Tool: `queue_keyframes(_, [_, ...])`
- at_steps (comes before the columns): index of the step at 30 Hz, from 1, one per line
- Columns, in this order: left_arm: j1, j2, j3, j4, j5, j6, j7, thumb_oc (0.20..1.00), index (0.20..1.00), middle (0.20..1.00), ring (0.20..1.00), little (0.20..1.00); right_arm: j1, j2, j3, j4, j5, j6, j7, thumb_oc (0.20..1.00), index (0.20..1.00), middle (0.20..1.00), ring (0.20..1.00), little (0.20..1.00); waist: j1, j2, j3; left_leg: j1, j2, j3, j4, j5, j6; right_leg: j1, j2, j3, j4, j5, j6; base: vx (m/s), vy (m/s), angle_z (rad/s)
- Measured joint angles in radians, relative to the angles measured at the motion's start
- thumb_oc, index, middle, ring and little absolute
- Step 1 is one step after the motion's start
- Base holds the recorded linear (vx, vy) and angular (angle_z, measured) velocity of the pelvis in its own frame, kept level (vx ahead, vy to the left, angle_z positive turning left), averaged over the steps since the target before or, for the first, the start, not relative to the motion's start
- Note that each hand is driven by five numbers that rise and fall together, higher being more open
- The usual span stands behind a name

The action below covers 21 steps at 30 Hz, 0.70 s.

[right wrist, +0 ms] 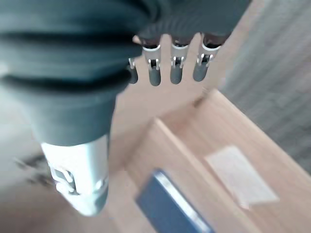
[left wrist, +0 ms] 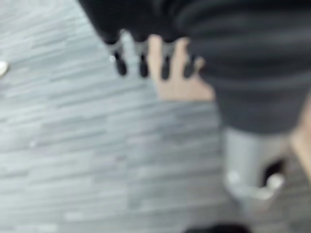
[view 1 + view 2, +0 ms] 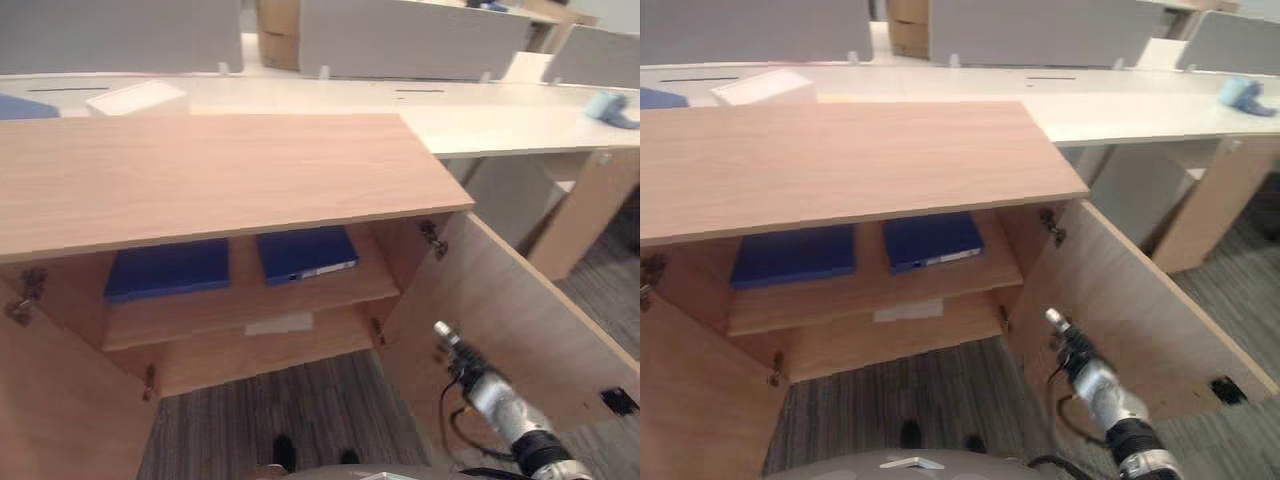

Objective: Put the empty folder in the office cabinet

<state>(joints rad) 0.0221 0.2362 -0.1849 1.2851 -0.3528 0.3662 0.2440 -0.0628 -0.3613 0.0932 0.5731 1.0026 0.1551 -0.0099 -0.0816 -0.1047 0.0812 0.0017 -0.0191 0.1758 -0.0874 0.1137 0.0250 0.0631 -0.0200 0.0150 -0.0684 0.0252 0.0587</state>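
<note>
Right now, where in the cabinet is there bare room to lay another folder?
Upper shelf is crowded: two blue folders side by side, only a narrow gap between. Lower shelf is mostly bare, either side of a white sheet.

Seen from head height by two paired eye views looking steeply down into the open cabinet (image 3: 230, 180), sharing its shelves and doors, plus two close wrist views, one facing grey carpet (image 2: 73, 145), the other facing the cabinet's shelves (image 1: 233, 145) from above.
</note>
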Motion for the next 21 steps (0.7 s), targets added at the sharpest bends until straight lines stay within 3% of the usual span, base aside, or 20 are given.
queue_keyframes(3, [-0.024,0.007,-0.01,-0.001,0.023,-0.031,-0.002,1.0,1.0,1.0,1.0,1.0,0.021,-0.045,-0.03,0.018,0.0,-0.015,-0.046,1.0,1.0,1.0,1.0,1.0,-0.03,-0.028,0.003,0.023,0.002,0.011,0.0,-0.006,0.008,0.016,-0.002,0.001,0.0,0.002,0.004,-0.02,0.016,-0.15])
queue_keyframes(7, [-0.068,0.01,-0.012,0.009,0.059,-0.078,-0.003,1.0,1.0,1.0,1.0,1.0,0.04,-0.053,-0.11,0.027,0.001,-0.042,-0.148,1.0,1.0,1.0,1.0,1.0,-0.05,-0.033,0.007,0.022,0.005,0.015,0.0,-0.006,0.009,0.011,0.0,0.003,0.0,0.014,0.021,-0.07,0.039,-0.12])
queue_keyframes(8, [-0.087,0.012,-0.012,0.008,0.067,-0.097,-0.003,1.0,1.0,1.0,1.0,1.0,0.057,-0.05,-0.155,0.029,0.001,-0.103,-0.255,1.0,1.0,1.0,1.0,1.0,-0.049,-0.033,0.018,0.024,0.004,0.017,0.0,-0.006,0.009,0.008,0.0,0.005,0.004,0.013,0.021,-0.06,0.065,-0.03])
queue_keyframes(11, [-0.1,0.017,-0.015,0.012,0.101,-0.103,-0.003,1.0,1.0,1.0,1.0,1.0,0.074,-0.031,-0.227,0.028,0.001,-0.185,-0.399,1.0,1.0,1.0,1.0,1.0,-0.049,-0.032,0.028,0.023,0.003,0.027,0.0,-0.009,0.013,-0.009,0.0,0.022,0.027,0.011,0.022,-0.04,0.062,-0.15])
queue_keyframes(16, [-0.1,0.02,-0.05,0.019,0.145,-0.088,-0.011,1.0,1.0,1.0,1.0,1.0,0.089,-0.029,-0.294,0.031,0.0,-0.254,-0.535,1.0,1.0,1.0,1.0,1.0,-0.051,-0.016,0.082,0.041,0.029,0.037,0.0,-0.017,0.025,-0.033,0.014,0.024,0.089,0.041,0.075,-0.05,0.006,-0.15])
queue_keyframes(17, [-0.104,0.021,-0.052,0.044,0.147,-0.084,-0.01,1.0,1.0,1.0,1.0,1.0,0.089,-0.023,-0.295,0.029,-0.002,-0.275,-0.573,1.0,1.0,1.0,1.0,1.0,-0.045,-0.021,0.086,0.043,0.037,0.059,0.0,-0.021,0.034,-0.054,-0.013,-0.035,0.098,0.08,0.099,-0.16,-0.035,-0.35])
queue_keyframes(19, [-0.108,0.028,-0.062,0.048,0.159,-0.071,-0.006,1.0,1.0,1.0,1.0,1.0,0.081,0.012,-0.296,0.032,-0.008,-0.292,-0.601,1.0,1.0,1.0,1.0,1.0,-0.038,-0.011,0.099,0.039,0.071,0.073,0.004,-0.021,0.035,-0.077,0.023,-0.087,0.102,0.174,0.102,-0.16,-0.047,-0.36])
queue_keyframes(20, [-0.112,0.031,-0.071,0.045,0.163,-0.065,-0.001,1.0,1.0,1.0,1.0,1.0,0.075,0.03,-0.296,0.044,-0.008,-0.304,-0.612,1.0,1.0,1.0,1.0,1.0,-0.027,-0.01,0.105,0.027,0.062,0.083,0.03,-0.031,0.042,-0.102,0.04,-0.107,0.101,0.23,0.105,-0.09,-0.031,-0.57])
queue_keyframes(21, [-0.115,0.03,-0.073,0.038,0.162,-0.059,0.003,1.0,1.0,1.0,1.0,1.0,0.057,0.04,-0.295,0.053,-0.007,-0.313,-0.617,1.0,1.0,1.0,1.0,1.0,-0.016,-0.003,0.108,-0.003,0.046,0.085,0.084,-0.059,0.074,-0.127,0.031,-0.103,0.094,0.245,0.132,-0.08,-0.04,-0.87])
